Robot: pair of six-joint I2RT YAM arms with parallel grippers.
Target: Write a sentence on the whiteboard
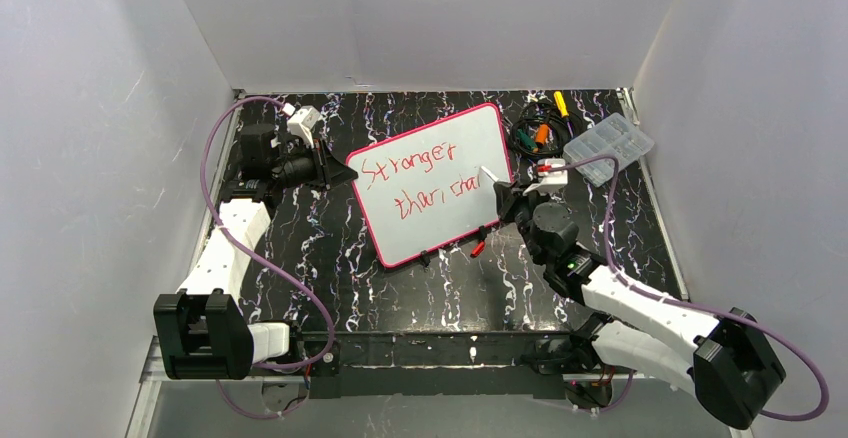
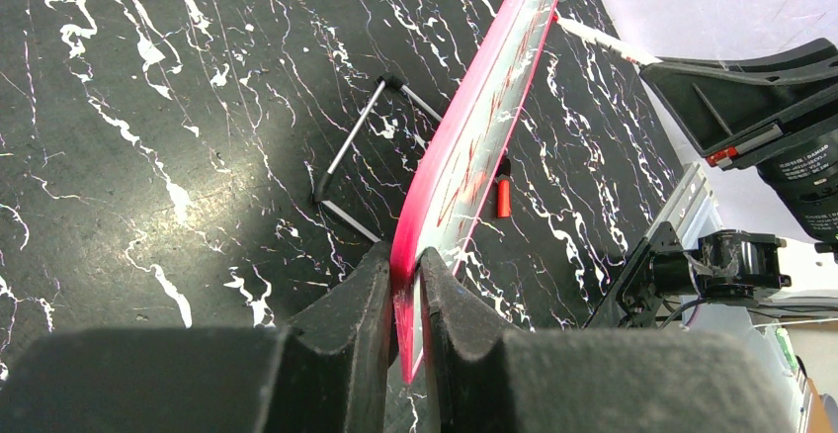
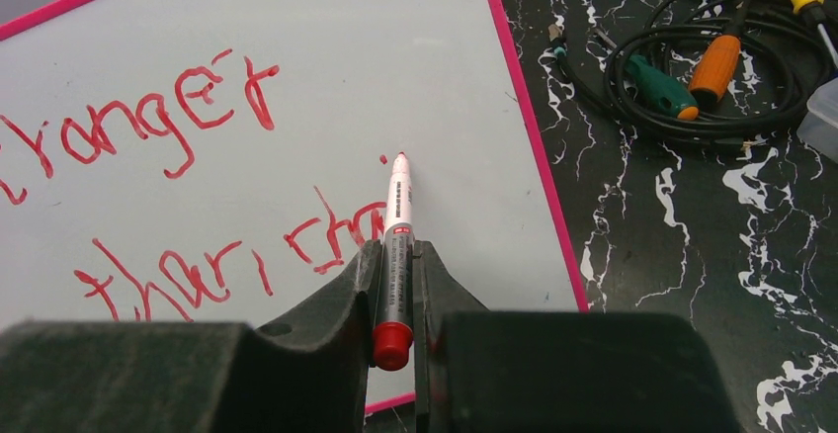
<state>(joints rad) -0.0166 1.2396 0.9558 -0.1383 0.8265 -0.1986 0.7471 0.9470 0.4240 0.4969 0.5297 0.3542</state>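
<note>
Table [image 1: 400, 298]: black marble-look top w/ white veins. Plain pale-grey panels box it in on 3 sides: left wall [image 1: 90, 158] at 9, back wall [image 1: 430, 18] at 12, right wall [image 1: 760, 108] at 3. Light soft & even; dull sheen on table in left wrist view.

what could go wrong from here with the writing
1. The left fingers pinch only the thin edge of the whiteboard, which stands tilted with a wire stand behind it. Pressure from the marker may twist the board or make it slip.
2. The right fingers are held off the board, but if they brush it they might smear the red ink.
</note>
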